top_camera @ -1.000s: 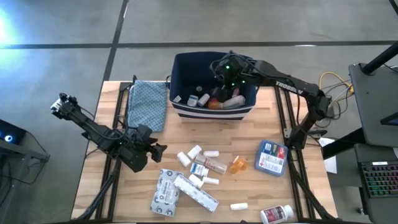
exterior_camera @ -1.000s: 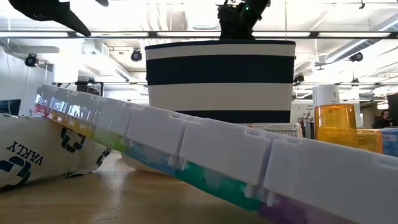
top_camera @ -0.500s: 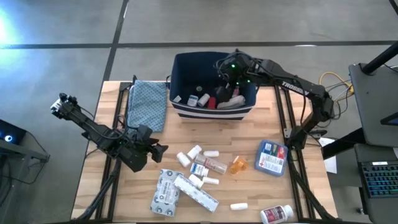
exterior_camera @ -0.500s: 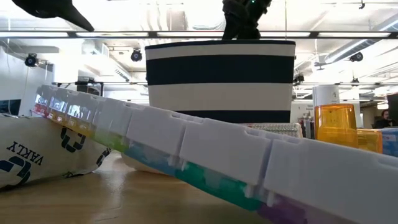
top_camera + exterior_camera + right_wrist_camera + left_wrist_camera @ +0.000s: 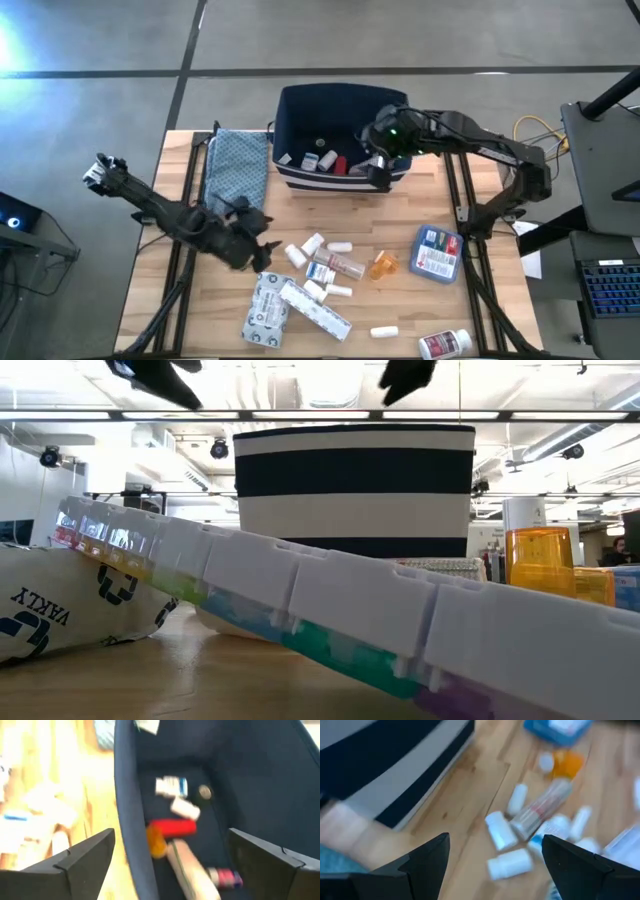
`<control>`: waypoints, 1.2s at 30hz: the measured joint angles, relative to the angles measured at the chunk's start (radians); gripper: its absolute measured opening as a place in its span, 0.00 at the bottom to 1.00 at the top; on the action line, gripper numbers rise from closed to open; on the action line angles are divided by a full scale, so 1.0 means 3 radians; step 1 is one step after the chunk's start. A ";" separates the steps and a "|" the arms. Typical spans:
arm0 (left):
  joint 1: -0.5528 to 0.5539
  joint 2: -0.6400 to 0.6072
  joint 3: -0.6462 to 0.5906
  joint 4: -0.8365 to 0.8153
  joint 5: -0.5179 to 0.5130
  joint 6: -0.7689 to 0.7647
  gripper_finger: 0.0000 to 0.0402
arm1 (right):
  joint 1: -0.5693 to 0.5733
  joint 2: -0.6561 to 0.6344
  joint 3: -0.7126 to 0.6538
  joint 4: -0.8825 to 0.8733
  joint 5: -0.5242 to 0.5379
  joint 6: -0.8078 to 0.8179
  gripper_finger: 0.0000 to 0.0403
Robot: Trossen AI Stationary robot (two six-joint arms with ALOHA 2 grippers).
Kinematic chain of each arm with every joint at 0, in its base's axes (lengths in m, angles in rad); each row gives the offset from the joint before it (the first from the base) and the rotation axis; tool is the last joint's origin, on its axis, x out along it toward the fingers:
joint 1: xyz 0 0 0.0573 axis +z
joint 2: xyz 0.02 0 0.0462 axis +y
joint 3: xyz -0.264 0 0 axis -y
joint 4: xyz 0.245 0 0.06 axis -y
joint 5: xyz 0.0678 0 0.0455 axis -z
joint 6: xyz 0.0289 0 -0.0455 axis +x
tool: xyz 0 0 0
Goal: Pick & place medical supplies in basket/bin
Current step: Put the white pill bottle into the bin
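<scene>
Nearest, loose supplies crowd the table: white pill bottles [image 5: 314, 243], an orange vial [image 5: 384, 264], a blue-and-red packet [image 5: 437, 252]; left gripper [image 5: 262, 232] hovers just beside them, jaws spread, empty. Farther back, right gripper [image 5: 380, 172] hangs over the navy striped bin's [image 5: 300, 108] near rim, jaws released, nothing held; a red tube [image 5: 171, 827] lies inside. Risk: bottles touch, so closing fingers could knock a neighbour rolling.
</scene>
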 joint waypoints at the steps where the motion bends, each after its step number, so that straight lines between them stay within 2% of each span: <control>1: 0.0115 0.0061 -0.0010 0.0057 0.0135 0.0255 0.73 | 0.0044 -0.0039 0.0000 -0.0092 0.0085 0.0040 0.91; 7: 0.0686 0.0567 -0.0025 0.0138 0.1049 0.1692 0.73 | 0.0277 -0.0222 0.0000 -0.0617 0.0312 0.0284 0.91; 10: 0.0760 0.0809 0.0015 0.0150 0.1388 0.2255 0.73 | 0.0369 -0.0273 -0.0001 -0.0722 0.0321 0.0464 0.91; 14: 0.0754 0.1107 0.0055 0.0146 0.1635 0.2861 0.73 | 0.0464 -0.0330 -0.0003 -0.0760 0.0324 0.0649 0.91; 29: 0.0759 0.1868 0.0108 0.0408 0.1913 0.3067 0.72 | 0.0510 -0.0328 -0.0017 -0.0742 0.0435 0.0683 0.91; 32: 0.0760 0.1924 0.0108 0.0407 0.1911 0.3067 0.66 | 0.0510 -0.0324 -0.0018 -0.0742 0.0437 0.0684 0.91; 36: 0.0760 0.1907 0.0104 0.0375 0.1906 0.3066 0.50 | 0.0510 -0.0323 -0.0018 -0.0740 0.0449 0.0684 0.91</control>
